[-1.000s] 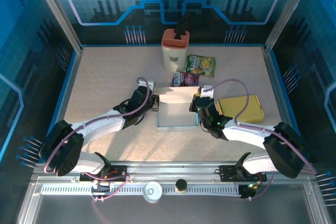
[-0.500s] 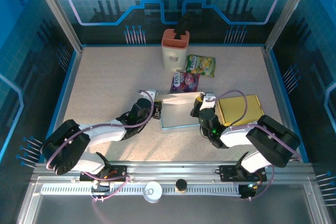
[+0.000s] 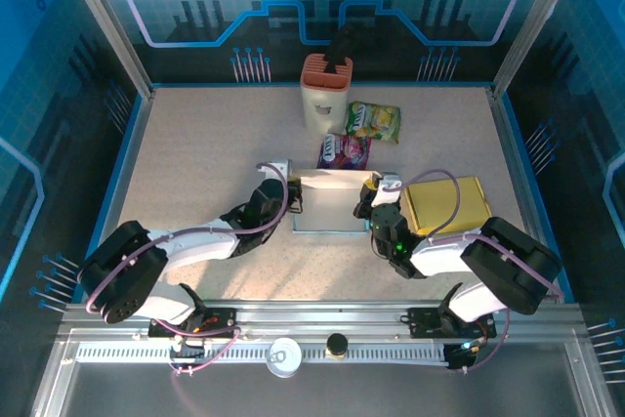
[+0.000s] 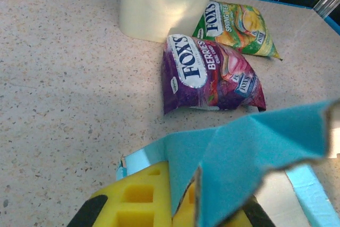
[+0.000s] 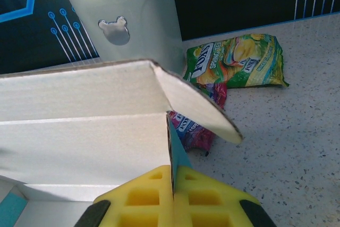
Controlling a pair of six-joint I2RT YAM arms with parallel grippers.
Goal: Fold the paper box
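Tearing looks like the main danger. Each arm has a thin wall of the paper box (image 3: 330, 210) pinched, and if the two pull away from each other or twist unevenly, the card could rip at a crease or buckle along the wrong line. Slipping is the other worry: each grip takes in a narrow strip of card, so a sharp tug may draw the panel out and let the raised flap drop. A push toward the far edge could also shove the box into the purple sweet bag (image 3: 343, 150) lying just behind it, with the green sweet bag (image 3: 374, 121) and the cream holder (image 3: 325, 95) beyond.

The box sits about the middle of the bench (image 3: 195, 144), between the arms, its back panel raised and white inside. The left gripper (image 3: 289, 198) is closed tight on the box's left wall; seen from its wrist, blue card runs between the yellow pads (image 4: 138, 200). The right gripper (image 3: 365, 200) is clamped the same way on the right wall, with the thin edge sandwiched between its pads (image 5: 204, 195). A yellow box (image 3: 449, 202) lies just beside that arm, toward the right edge.
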